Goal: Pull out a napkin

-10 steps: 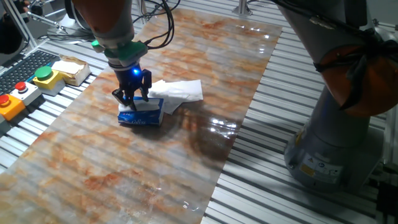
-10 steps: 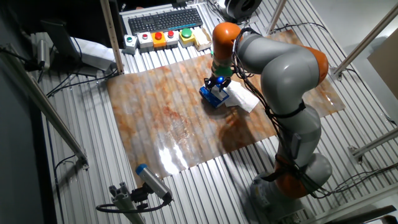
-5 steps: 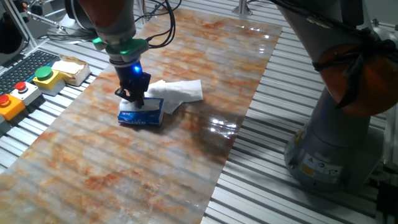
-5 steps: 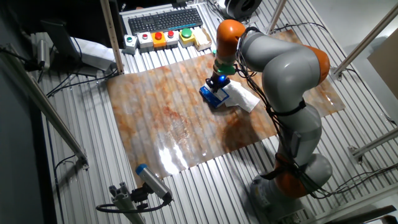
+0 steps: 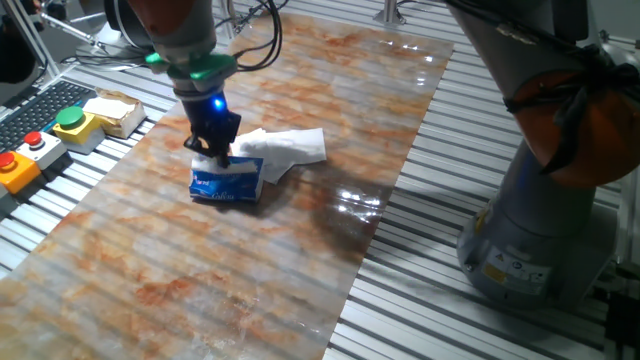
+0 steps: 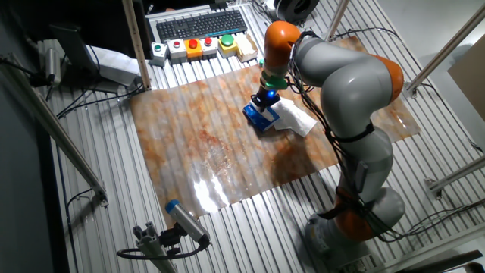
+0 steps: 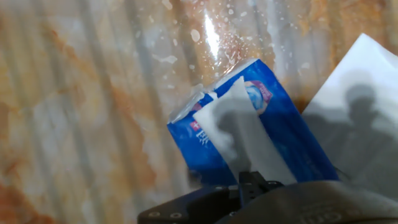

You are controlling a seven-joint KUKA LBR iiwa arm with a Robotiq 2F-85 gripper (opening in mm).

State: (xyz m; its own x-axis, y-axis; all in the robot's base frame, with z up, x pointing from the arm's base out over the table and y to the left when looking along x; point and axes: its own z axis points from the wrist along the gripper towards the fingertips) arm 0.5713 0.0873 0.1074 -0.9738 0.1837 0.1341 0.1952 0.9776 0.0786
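A blue tissue pack (image 5: 228, 184) lies on the marble-patterned mat (image 5: 200, 270); it also shows in the other fixed view (image 6: 260, 118) and in the hand view (image 7: 283, 134). My gripper (image 5: 216, 150) stands straight above the pack, shut on a white napkin (image 7: 239, 134) that runs from the pack's slot up into the fingers (image 7: 252, 184). The gripper also shows in the other fixed view (image 6: 265, 101). A loose white napkin (image 5: 286, 147) lies flat on the mat just right of the pack.
A box with a green button (image 5: 70, 121), red and orange buttons (image 5: 20, 155) and a cream box (image 5: 116, 110) stand at the left edge. A keyboard (image 6: 201, 24) lies behind them. The robot's base (image 5: 540, 230) stands to the right, on slatted metal rails.
The fingers were spread over the pack a second ago; they have closed on the napkin and risen a little.
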